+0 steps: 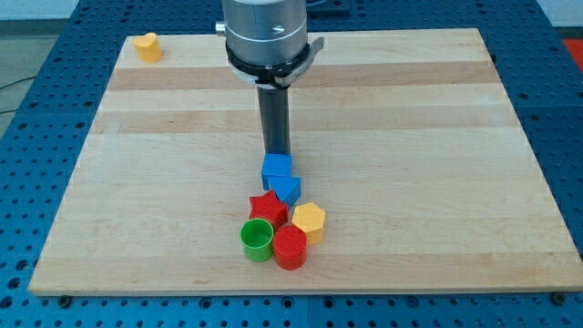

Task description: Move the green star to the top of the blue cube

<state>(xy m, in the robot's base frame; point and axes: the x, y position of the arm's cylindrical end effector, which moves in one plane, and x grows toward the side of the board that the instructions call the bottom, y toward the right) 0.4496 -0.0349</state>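
Blocks cluster near the board's (137, 182) bottom edge; my tip (277, 155), gripperless, touches the blue cube (276, 169).

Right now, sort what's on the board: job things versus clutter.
Job: my tip, at the view's top side of the blue cube; green block, out of sight, no star visible.
Clutter: second blue block, red star, red cylinder, green cylinder, yellow hexagon, far yellow block.
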